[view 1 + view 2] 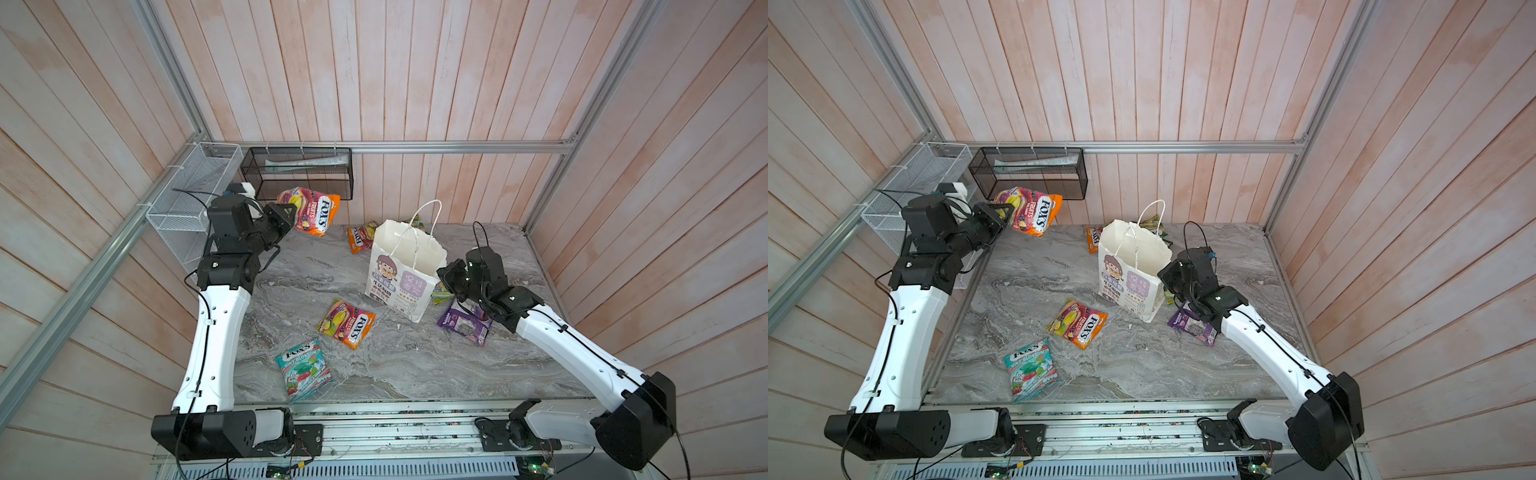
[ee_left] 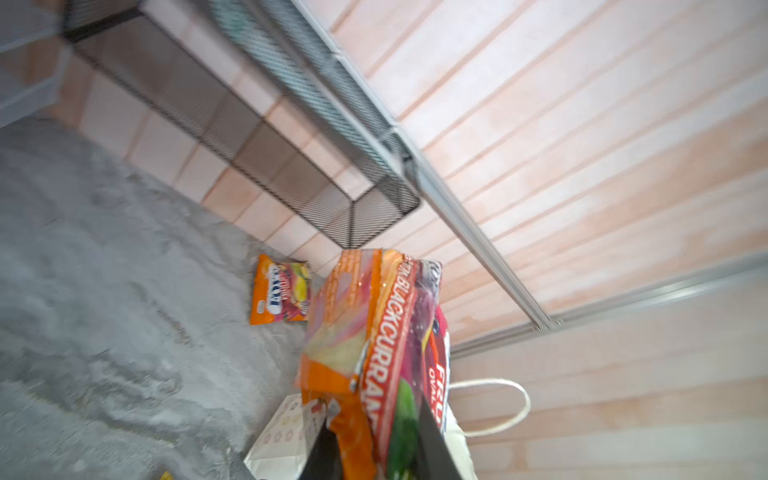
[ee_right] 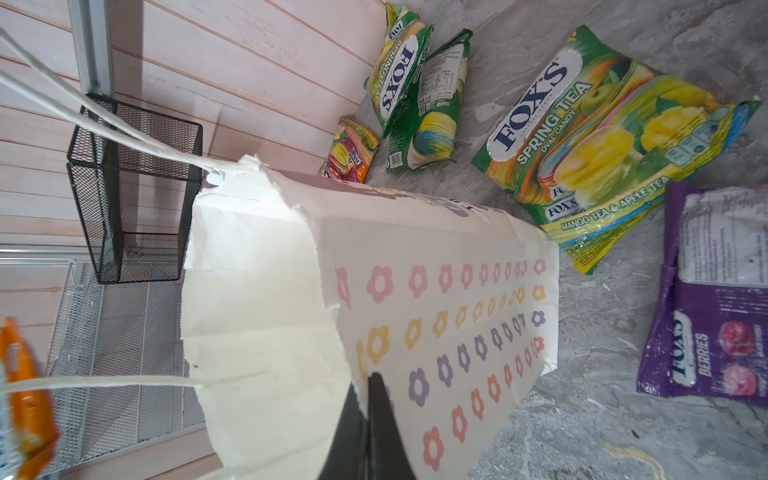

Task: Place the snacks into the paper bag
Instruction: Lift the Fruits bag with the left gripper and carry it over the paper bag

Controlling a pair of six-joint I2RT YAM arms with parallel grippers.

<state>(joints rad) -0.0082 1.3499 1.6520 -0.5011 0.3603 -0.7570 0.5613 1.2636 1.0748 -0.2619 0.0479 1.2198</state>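
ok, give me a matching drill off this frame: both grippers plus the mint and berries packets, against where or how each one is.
1 left gripper
2 right gripper
3 mint packet
4 berries packet

A flat on the table near its front edge
B pinching the paper bag at its rim
C holding an orange packet in the air
D lying on the table right of the bag

Pairs: 1-C, 2-B, 3-A, 4-D

White wire rack (image 1: pixel 174 212) beside black mesh basket (image 1: pixel 307 185)
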